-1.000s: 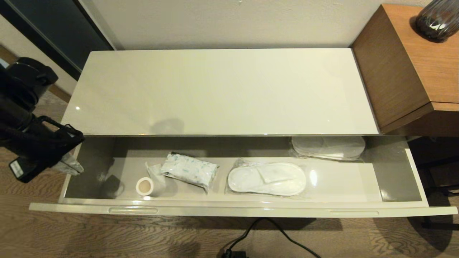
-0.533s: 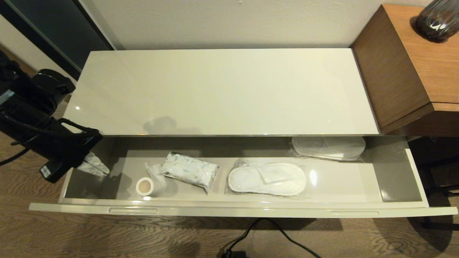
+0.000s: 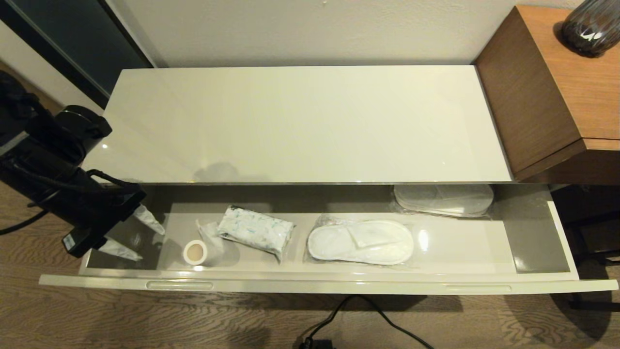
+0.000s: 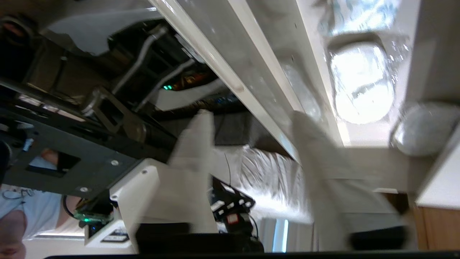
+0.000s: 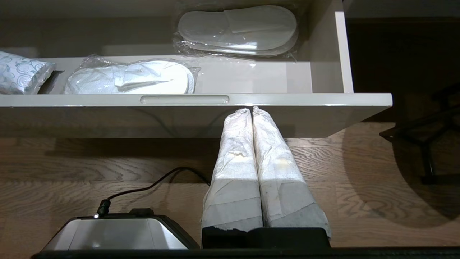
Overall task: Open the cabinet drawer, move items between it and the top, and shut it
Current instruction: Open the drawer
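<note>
The cabinet drawer (image 3: pixel 339 286) stands pulled out below the glossy cream top (image 3: pixel 300 121), which is bare. Inside on the grey floor lie a roll of tape (image 3: pixel 195 252), a patterned tissue pack (image 3: pixel 255 230) and two wrapped pairs of white slippers (image 3: pixel 361 241) (image 3: pixel 443 198). My left gripper (image 3: pixel 147 242) hangs over the drawer's left end, just left of the tape roll, open with nothing between its fingers (image 4: pixel 201 144). My right gripper (image 5: pixel 251 109) is parked low in front of the drawer front (image 5: pixel 287 102), fingers shut and empty.
A brown wood-grain cabinet (image 3: pixel 557 97) with a dark vase (image 3: pixel 591 26) stands against the right end. A black cable (image 3: pixel 368 310) runs over the wood floor in front. A person's light blue sleeve (image 4: pixel 10 219) shows in the left wrist view.
My left gripper has swung right, from beside the drawer's left wall to over its left end, and its fingers have opened. Nothing in the drawer has moved.
</note>
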